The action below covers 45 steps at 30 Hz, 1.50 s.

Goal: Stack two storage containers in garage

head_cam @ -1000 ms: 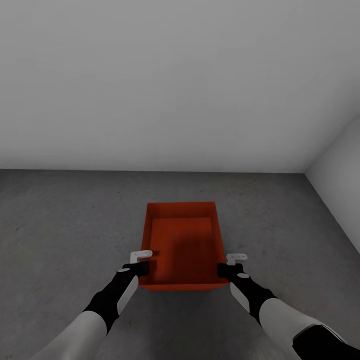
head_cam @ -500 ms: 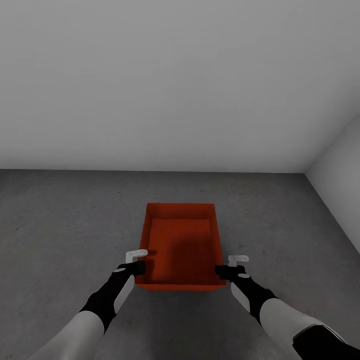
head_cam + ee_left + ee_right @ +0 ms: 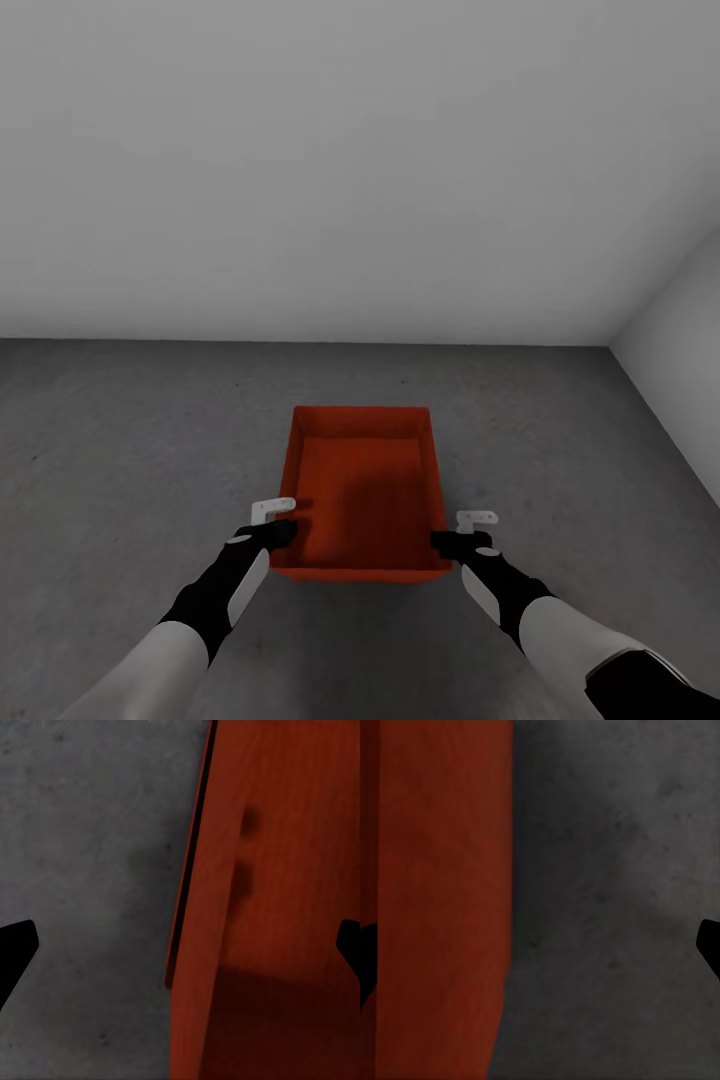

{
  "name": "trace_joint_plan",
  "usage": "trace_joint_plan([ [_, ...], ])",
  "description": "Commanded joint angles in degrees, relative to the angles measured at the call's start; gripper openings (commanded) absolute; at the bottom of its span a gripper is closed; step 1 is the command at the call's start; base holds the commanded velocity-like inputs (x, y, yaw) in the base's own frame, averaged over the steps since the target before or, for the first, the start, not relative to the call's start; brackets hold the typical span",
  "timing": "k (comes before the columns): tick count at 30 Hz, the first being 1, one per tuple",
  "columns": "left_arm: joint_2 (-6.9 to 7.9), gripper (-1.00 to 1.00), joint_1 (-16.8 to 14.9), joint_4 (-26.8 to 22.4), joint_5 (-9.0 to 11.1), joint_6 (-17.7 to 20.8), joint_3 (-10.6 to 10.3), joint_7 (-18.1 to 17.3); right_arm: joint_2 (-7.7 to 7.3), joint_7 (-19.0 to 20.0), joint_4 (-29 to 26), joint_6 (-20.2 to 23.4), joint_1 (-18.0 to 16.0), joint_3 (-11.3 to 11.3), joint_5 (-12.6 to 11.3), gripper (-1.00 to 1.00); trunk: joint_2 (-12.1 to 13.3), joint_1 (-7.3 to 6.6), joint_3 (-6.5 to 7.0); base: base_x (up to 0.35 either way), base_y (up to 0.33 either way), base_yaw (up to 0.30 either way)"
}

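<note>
One red-orange storage container [image 3: 365, 490] sits on the dark grey concrete floor [image 3: 120, 450] of the garage, its open top facing up. My left gripper [image 3: 284, 529] is at the near left corner, open, its fingers straddling the left wall [image 3: 217, 945]: one over the floor, one over the bin's inside. My right gripper [image 3: 444, 541] is at the near right corner, also open, straddling the right wall [image 3: 442, 907]. Neither pair of fingers presses on the plastic. A second container is out of view.
A plain grey-white wall [image 3: 300, 180] runs across the back. A side wall [image 3: 680, 340] closes the right, meeting it in a corner. Bare concrete spreads to the left and right of the bin.
The container has shifted slightly to the left. Both grippers have shifted a little with it. The camera has not moved.
</note>
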Motion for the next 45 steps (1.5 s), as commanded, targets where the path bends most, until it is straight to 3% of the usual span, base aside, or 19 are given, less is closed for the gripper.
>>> trace_joint_plan([
  [1,0.05,1.00,0.0,-0.1,0.6,0.2,-0.3,0.5,-0.02,-0.4,-0.1,0.1,0.0,0.5,-0.4,1.00,0.0,0.00,-0.03,0.000,0.000,0.000],
  [9,0.02,1.00,0.0,-0.1,0.6,0.2,-0.2,0.5,-0.02,-0.4,-0.1,0.1,0.0,0.5,-0.4,1.00,0.0,0.00,-0.03,0.000,0.000,0.000],
  [45,0.07,1.00,0.0,-0.2,0.6,0.2,-0.2,0.5,-0.05,-0.4,-0.5,0.1,0.0,0.5,-0.4,1.00,14.4,-7.91,6.43,0.000,0.000,0.000],
])
